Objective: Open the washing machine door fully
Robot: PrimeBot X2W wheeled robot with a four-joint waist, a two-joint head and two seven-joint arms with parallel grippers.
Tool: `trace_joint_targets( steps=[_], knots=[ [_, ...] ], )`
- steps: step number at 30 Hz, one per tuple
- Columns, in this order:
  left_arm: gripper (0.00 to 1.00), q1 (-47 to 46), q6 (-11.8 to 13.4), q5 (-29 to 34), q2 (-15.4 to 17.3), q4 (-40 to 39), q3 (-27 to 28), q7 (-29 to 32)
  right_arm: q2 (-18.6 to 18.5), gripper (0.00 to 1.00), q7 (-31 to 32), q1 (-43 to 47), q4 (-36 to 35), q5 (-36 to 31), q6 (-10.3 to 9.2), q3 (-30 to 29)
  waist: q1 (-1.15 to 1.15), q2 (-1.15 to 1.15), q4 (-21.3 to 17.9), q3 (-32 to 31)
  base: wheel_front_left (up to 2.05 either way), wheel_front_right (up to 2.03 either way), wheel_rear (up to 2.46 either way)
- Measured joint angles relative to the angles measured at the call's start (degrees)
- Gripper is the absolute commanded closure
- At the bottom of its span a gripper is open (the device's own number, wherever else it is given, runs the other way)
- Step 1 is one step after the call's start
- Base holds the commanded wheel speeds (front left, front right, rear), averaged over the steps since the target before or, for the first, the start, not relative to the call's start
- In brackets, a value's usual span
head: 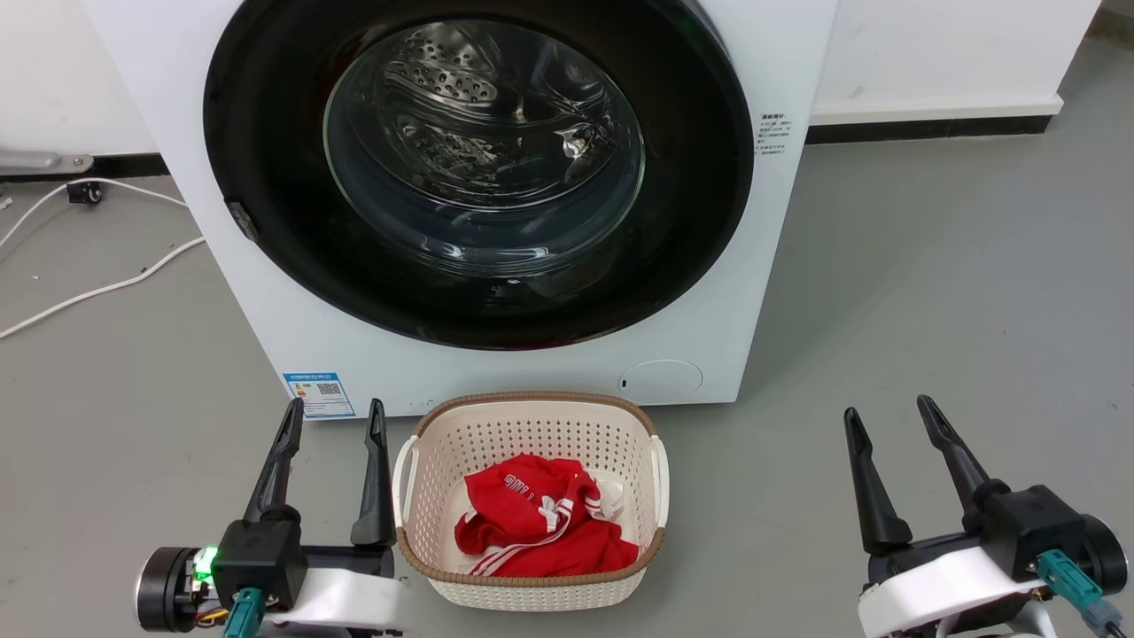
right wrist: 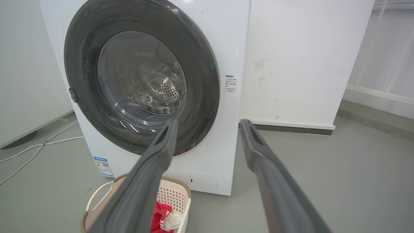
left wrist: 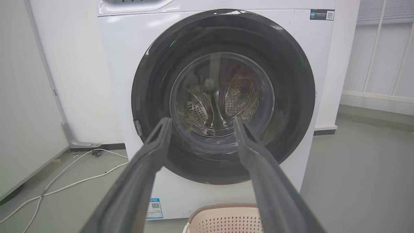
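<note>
One washing machine (head: pixel 266 292), its one door (head: pixel 700 177) shut, at twelve o'clock; one basket (head: pixel 532 400) at six; left gripper (head: pixel 337 408) and right gripper (head: pixel 886 406), both splayed, empty.

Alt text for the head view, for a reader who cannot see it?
A white washing machine with its round black door shut faces the camera. A laundry basket holding red clothing sits on the grey floor before it, between the open left gripper and open right gripper.
</note>
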Motion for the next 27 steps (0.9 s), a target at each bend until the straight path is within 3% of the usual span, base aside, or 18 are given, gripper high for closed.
trace_joint_targets(
  steps=[16,17,18,23,24,27],
  knots=[
    [0.0,0.29,-0.38,0.71,-0.88,0.21,0.76,-0.24,0.0,0.0,-0.08,-0.01,0.78,0.56,0.0,0.07,0.0,0.0,0.08,0.21,0.0,0.0,0.0],
    [0.0,0.32,-0.38,0.75,-0.92,0.25,0.79,-0.24,0.0,0.59,-0.02,-0.01,0.87,1.21,0.0,0.04,0.0,0.0,0.06,0.21,0.0,0.0,0.0],
    [0.0,0.32,-0.47,0.76,-0.96,0.3,0.81,-0.24,0.0,1.0,0.01,-0.02,0.98,1.59,0.0,0.09,0.0,0.0,0.05,0.22,0.0,0.0,0.0],
    [0.0,0.33,-0.55,0.79,-1.05,0.46,0.92,-0.24,0.01,1.0,-0.25,-0.04,1.09,3.88,0.0,0.18,0.0,0.0,0.0,0.21,0.0,0.0,0.0],
    [0.0,0.33,-0.55,0.86,-1.09,0.47,0.98,-0.24,0.01,1.0,-1.08,-0.05,1.07,12.46,0.0,0.38,0.0,0.0,0.0,0.21,0.0,0.0,0.0],
    [0.0,0.33,-0.56,0.98,-1.12,0.53,1.04,-0.24,0.01,1.0,-2.37,-0.12,0.84,28.16,0.0,1.24,0.0,0.0,0.02,0.2,0.0,0.0,0.0]
  ],
)
